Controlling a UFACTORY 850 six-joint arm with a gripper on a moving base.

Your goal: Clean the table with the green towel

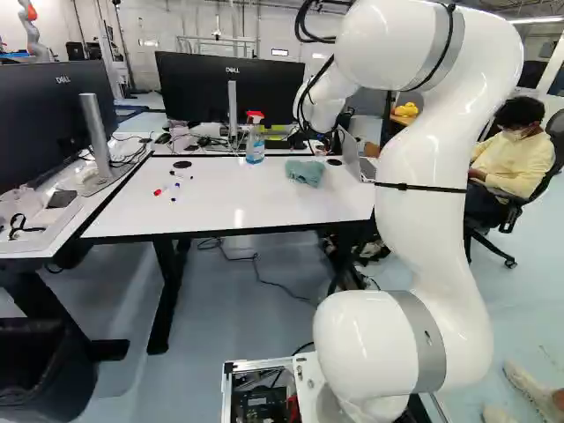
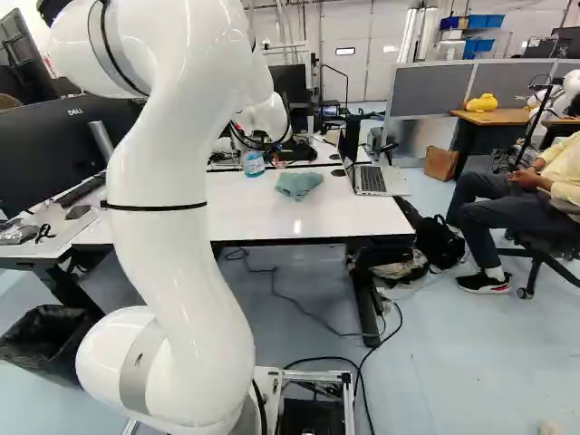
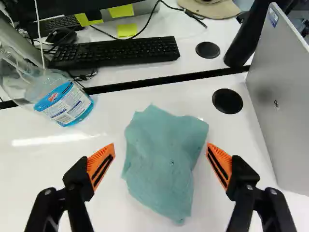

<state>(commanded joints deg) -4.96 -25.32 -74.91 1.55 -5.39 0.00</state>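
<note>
Jaws stand wide, orange pads (image 3: 100, 165) either side of wrinkled green towel (image 3: 164, 157) on glossy white table (image 1: 291, 207). Clear spray bottle (image 1: 255, 144) carries printed blue-and-white label (image 3: 65, 102).

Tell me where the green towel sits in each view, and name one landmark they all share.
Left base view: a little right of the middle, upper half, between the spray bottle and the arm; the green towel.
Right base view: upper middle, between the bottle and the laptop.
Wrist view: between the open fingers of the gripper.
Shared landmark: the spray bottle.
</note>
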